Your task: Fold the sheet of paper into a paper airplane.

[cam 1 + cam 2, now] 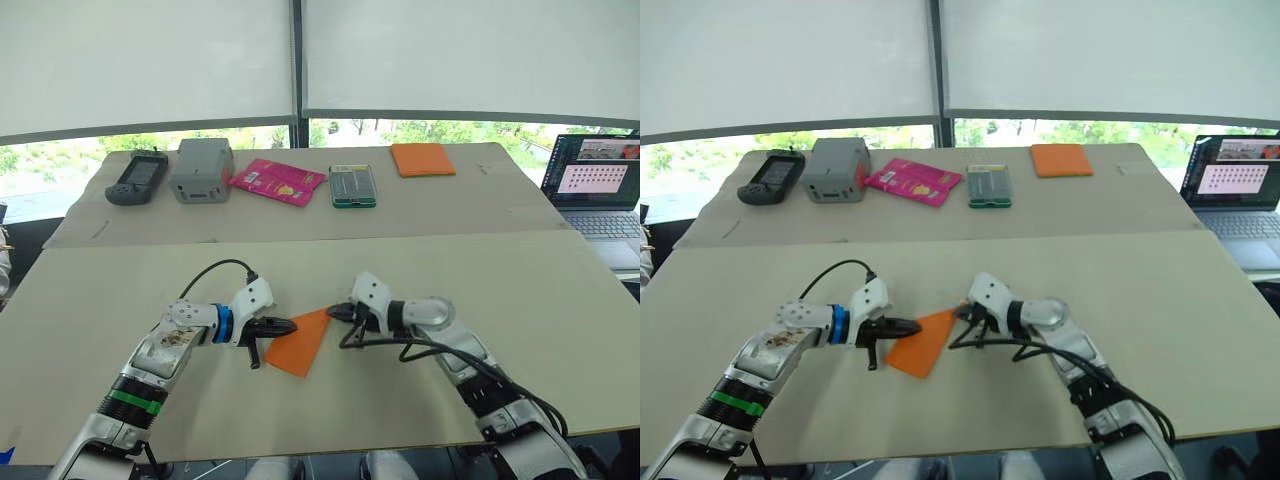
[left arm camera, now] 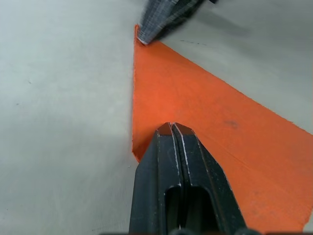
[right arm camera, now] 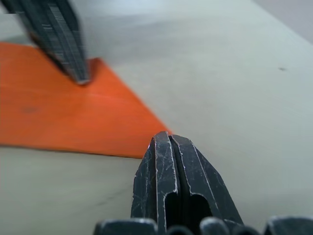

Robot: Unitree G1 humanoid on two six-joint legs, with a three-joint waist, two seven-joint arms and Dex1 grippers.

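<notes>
Sheet of paper [image 1: 301,343], unmarked, between closed grippers.

Both arms reached inward over the counter [image 1: 420,260], the left pincer [image 1: 288,326] and right pincer [image 1: 333,312] closed, tips facing each other.

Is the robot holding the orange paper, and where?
Both grippers hold it. The sheet of paper lies flat on the table. The shut left gripper pinches one corner, the shut right gripper the far tip.

The laptop [image 1: 598,190] is cut off at the frame's right edge.
</notes>
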